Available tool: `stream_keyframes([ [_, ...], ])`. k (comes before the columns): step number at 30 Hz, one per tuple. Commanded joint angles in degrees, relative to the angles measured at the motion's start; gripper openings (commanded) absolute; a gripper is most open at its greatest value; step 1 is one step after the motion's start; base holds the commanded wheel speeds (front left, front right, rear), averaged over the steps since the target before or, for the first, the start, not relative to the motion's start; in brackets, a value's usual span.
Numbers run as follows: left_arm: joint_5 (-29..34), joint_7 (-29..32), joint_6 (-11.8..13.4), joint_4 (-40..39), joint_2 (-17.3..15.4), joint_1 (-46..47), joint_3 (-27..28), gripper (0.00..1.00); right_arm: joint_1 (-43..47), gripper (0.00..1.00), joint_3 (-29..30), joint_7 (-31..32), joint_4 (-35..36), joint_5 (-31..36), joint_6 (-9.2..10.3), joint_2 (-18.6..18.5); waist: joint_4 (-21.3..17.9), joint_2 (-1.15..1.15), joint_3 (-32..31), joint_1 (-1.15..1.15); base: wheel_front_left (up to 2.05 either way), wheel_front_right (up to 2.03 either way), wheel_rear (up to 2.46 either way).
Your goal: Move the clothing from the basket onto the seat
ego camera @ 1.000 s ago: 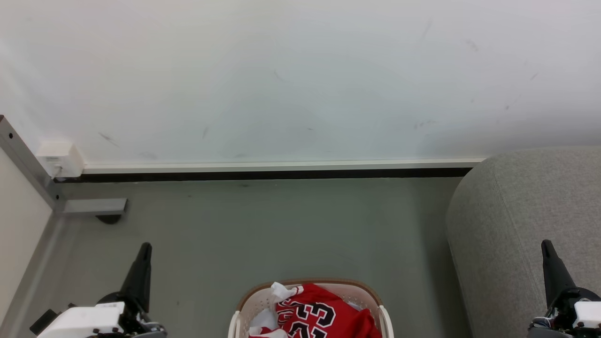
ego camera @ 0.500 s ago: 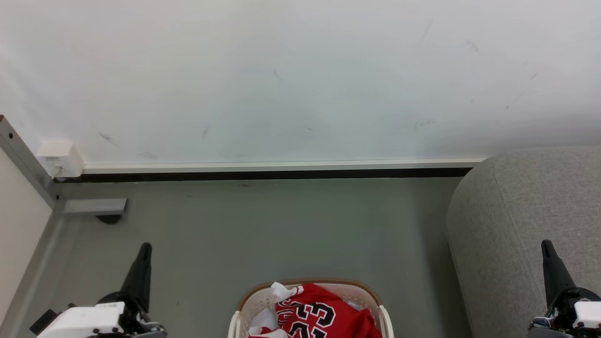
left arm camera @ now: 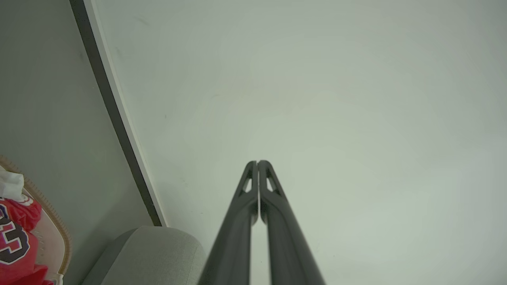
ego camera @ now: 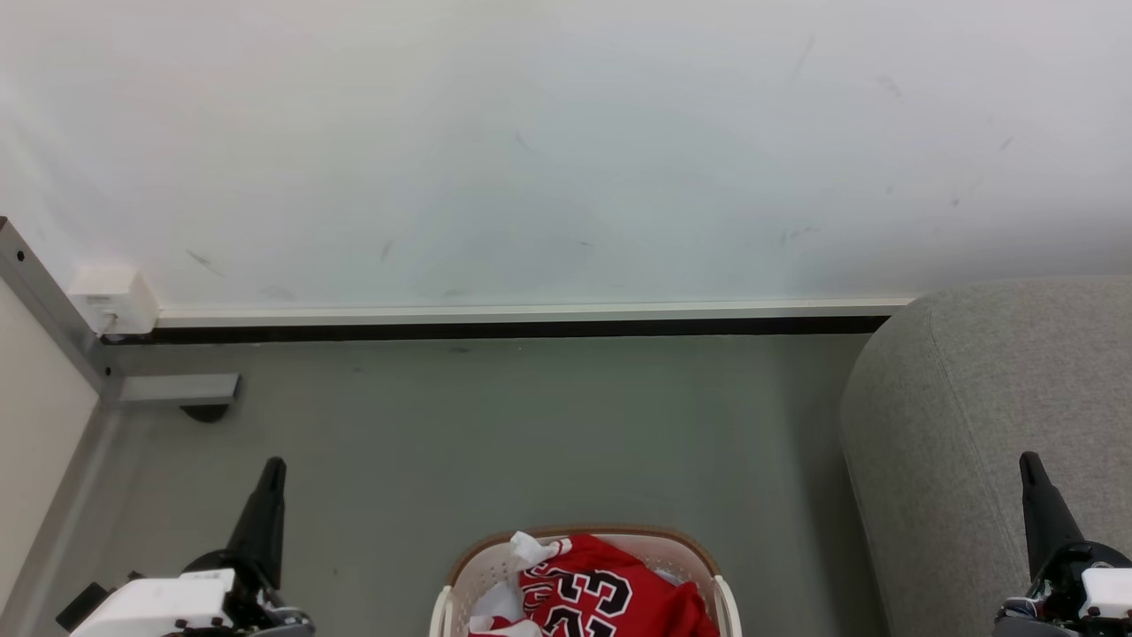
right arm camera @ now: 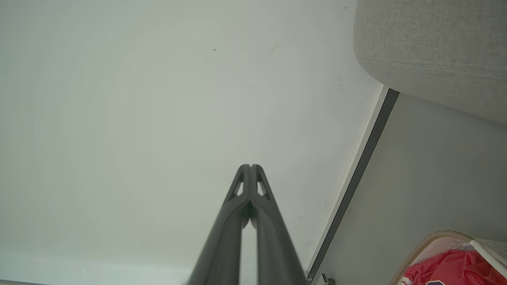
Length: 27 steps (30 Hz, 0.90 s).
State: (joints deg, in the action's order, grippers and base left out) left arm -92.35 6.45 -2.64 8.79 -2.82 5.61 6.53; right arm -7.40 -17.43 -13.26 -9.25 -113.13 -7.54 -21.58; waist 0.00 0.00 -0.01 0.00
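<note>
A white basket with a brown rim [ego camera: 579, 531] stands on the floor at the bottom centre of the head view, holding the clothing: a red jersey [ego camera: 610, 593] with a black-and-white "23" and some white fabric [ego camera: 531, 550]. The light-grey seat [ego camera: 990, 416] fills the right side. My left gripper [ego camera: 274, 464] is at the lower left, shut and empty, well left of the basket. My right gripper [ego camera: 1028, 460] is at the lower right, shut and empty, over the seat. In the left wrist view the fingertips [left arm camera: 257, 162] touch; the right wrist view shows its gripper [right arm camera: 250, 166] closed too.
A white wall [ego camera: 566, 141] with a dark skirting strip [ego camera: 495, 329] runs behind the grey floor [ego camera: 531, 425]. A grey metal post and foot [ego camera: 168, 389] and a white box [ego camera: 110, 296] stand at the left corner.
</note>
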Motion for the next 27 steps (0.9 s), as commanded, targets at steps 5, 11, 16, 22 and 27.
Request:
stream_keyframes([
  [5,0.6,-0.1,-0.1,-0.1,-0.2,0.6,0.1,0.00,-0.8,0.00,0.0,-0.2,0.2,-0.2,0.17,-0.3,0.0,0.00,0.0,0.00,0.00,0.00,0.00],
  [11,0.6,-0.1,-0.1,-0.1,-0.2,0.6,0.1,0.00,-0.8,0.00,0.0,-0.2,0.2,-0.2,0.17,-0.3,0.0,0.00,0.0,0.00,0.00,0.00,0.00],
  [16,0.6,-0.1,-0.1,-0.1,-0.2,0.6,0.1,0.00,-0.8,0.00,0.0,-0.2,0.2,-0.2,0.17,-0.3,0.0,0.00,0.0,0.00,0.00,0.00,0.00],
  [22,0.0,-0.1,0.0,1.6,0.5,-1.3,-0.1,1.00,1.6,1.00,-0.7,0.1,-1.0,0.3,-0.01,1.5,0.0,0.00,0.0,0.00,0.00,0.00,0.00],
  [27,0.4,-1.2,-0.4,0.7,0.4,-1.3,-0.1,1.00,1.8,1.00,-0.4,-0.1,0.2,1.6,-0.01,2.7,0.0,0.00,0.1,0.00,0.00,0.00,0.00],
])
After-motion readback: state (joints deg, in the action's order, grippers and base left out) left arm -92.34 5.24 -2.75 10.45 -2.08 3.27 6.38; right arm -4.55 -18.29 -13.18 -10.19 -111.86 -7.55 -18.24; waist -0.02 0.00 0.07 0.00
